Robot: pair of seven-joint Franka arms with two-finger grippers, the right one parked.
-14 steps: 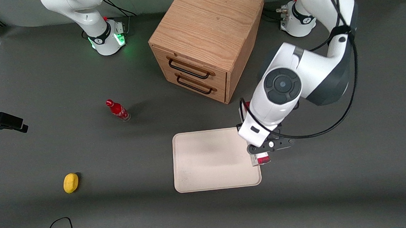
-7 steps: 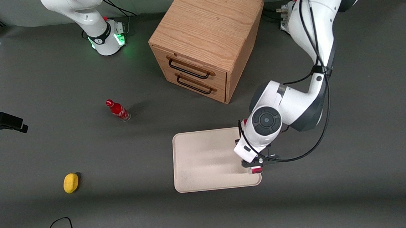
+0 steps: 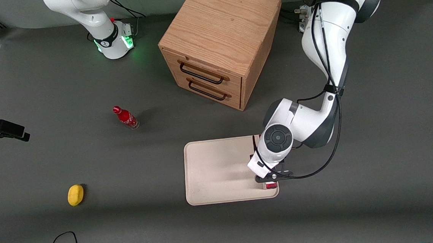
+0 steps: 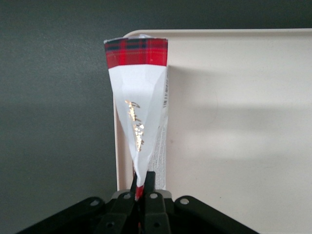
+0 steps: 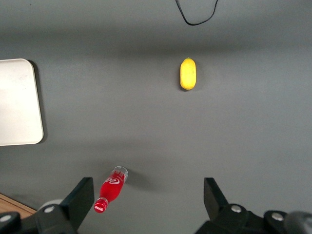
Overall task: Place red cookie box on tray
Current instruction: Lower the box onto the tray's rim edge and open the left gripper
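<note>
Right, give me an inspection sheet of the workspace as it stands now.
Surface: dark grey table mat.
Job's things: red cookie box pinched on edge in the claw, hanging over the tray's rim at its working-arm end; whether it touches the tray cannot be told.
Clutter: red cola bottle, yellow lemon, wooden drawer cabinet, both drawers shut.
Grippers: claw shut on the box, over that tray edge.
Cables: black cable at the table's near edge.
Surroundings: another white robot arm at the back, a black gripper at the left edge.

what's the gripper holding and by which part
The gripper holds the red cookie box, its fingers pinching it by the middle, over the tray edge.
</note>
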